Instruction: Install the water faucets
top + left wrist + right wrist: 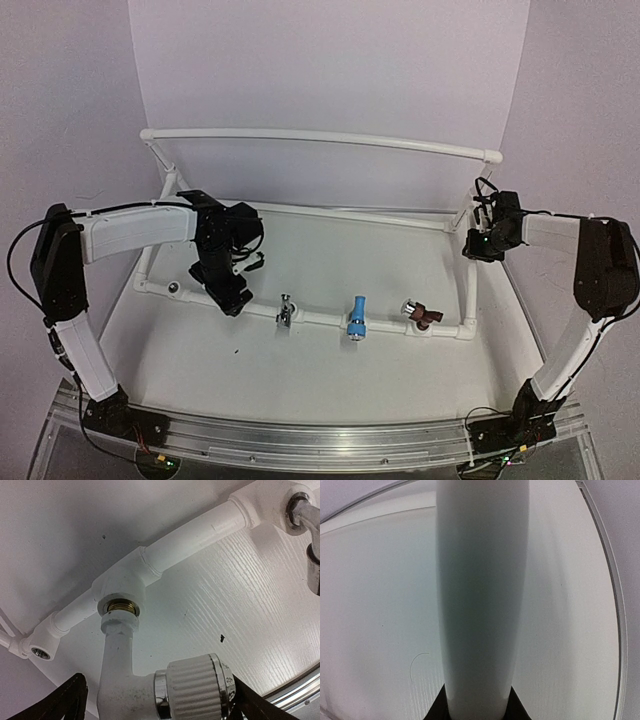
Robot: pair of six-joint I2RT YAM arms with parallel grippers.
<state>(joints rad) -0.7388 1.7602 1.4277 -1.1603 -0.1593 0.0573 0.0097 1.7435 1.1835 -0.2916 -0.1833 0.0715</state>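
Note:
A white faucet (150, 690) with a ribbed knob stands with its brass threaded end in a socket (121, 607) of the front pipe of the white PVC frame (320, 138). My left gripper (232, 296) is closed around this faucet in the left wrist view (157, 695), with the right finger on the knob's cap. A chrome faucet (286, 312), a light blue faucet (356, 317) and a reddish-brown faucet (424, 315) sit in sockets further right. My right gripper (481, 246) is shut on the frame's right side pipe (482, 595).
An empty socket (41, 652) sits at the front pipe's left corner (174, 288). The chrome faucet's spout (312, 545) is at the right edge of the left wrist view. A metal rail (320, 432) runs along the table's near edge. White walls enclose the table.

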